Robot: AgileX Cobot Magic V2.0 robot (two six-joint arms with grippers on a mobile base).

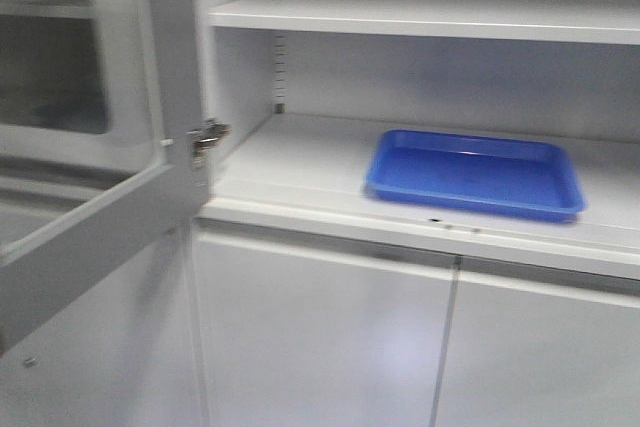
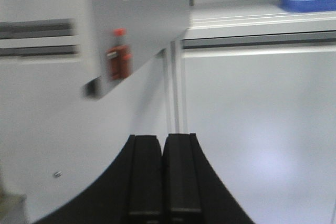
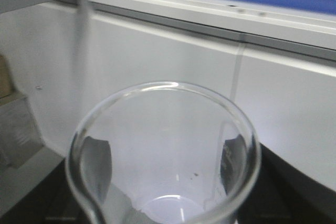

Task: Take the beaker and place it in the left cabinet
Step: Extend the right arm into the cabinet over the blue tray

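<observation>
Beaker (image 3: 163,153) in right hand (image 3: 165,192), left hand (image 2: 163,177) closed, blue tray (image 1: 475,175) in cabinet (image 1: 290,162)

Laboratory storeroom, by the look of it. Evidence:
- clear glass beaker (image 3: 163,153), rolled rim
- pale grey-white cabinet (image 1: 300,162) with wide flat shelves
- slotted peg strip (image 1: 279,47) in back left corner
- glass-paned door (image 1: 60,57) swung open off shelf's left edge
- blue plastic tray (image 1: 475,177) near shelf's front edge, right side
- plain closed lower doors (image 1: 320,337) beneath
</observation>
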